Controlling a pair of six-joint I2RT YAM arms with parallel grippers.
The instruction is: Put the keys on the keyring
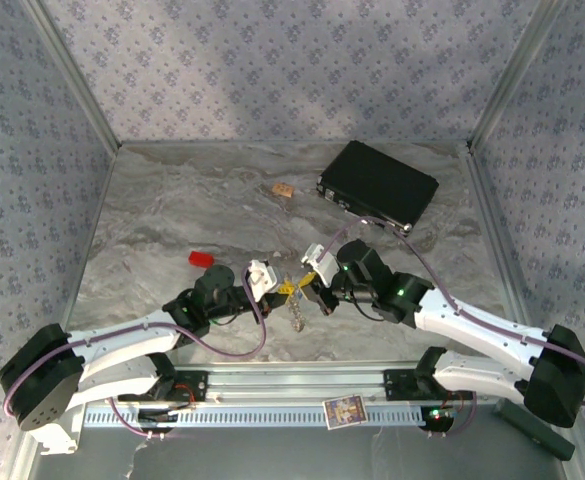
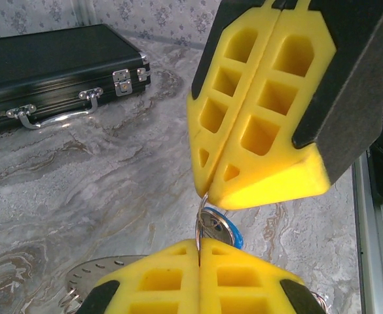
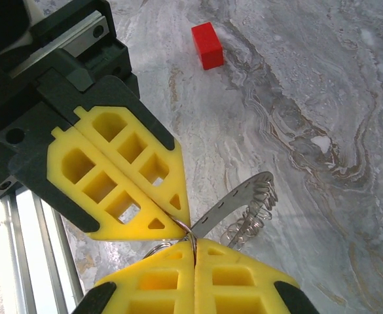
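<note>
Both sets of jaws are fully closed, nose to nose, at about 6 o'clock from the worktop point(image 1: 162, 200) centre, and they look to be off the surface. The left gripper point(image 2: 200, 245) and right gripper point(image 2: 206, 191) each pinch the thin wire loop of the keyring point(image 3: 240, 196). Its toothed band and a coil point(image 3: 247, 226) dangle at 2 o'clock from the pinch in the right wrist view. The blue key point(image 2: 229, 230) sits at the loop between the two tips; I can't tell whether it's threaded on or just resting there. The red block point(image 1: 202, 258) is at 10 o'clock from the left gripper and the black case point(image 1: 377, 185) at 1 o'clock, both well apart.

Handling, my read:
- **Material:** mostly light, slick metal, with blue plastic on the key.
- **Loop:** springy, likely to twist or pop out of the foam pads under side load. The hanging band will swing and tug.
- **Grip points:** take the loop on its edge near the split, and the key by its plastic head, not the blade.
- **Risk:** the key is tiny and easy to drop.
</note>
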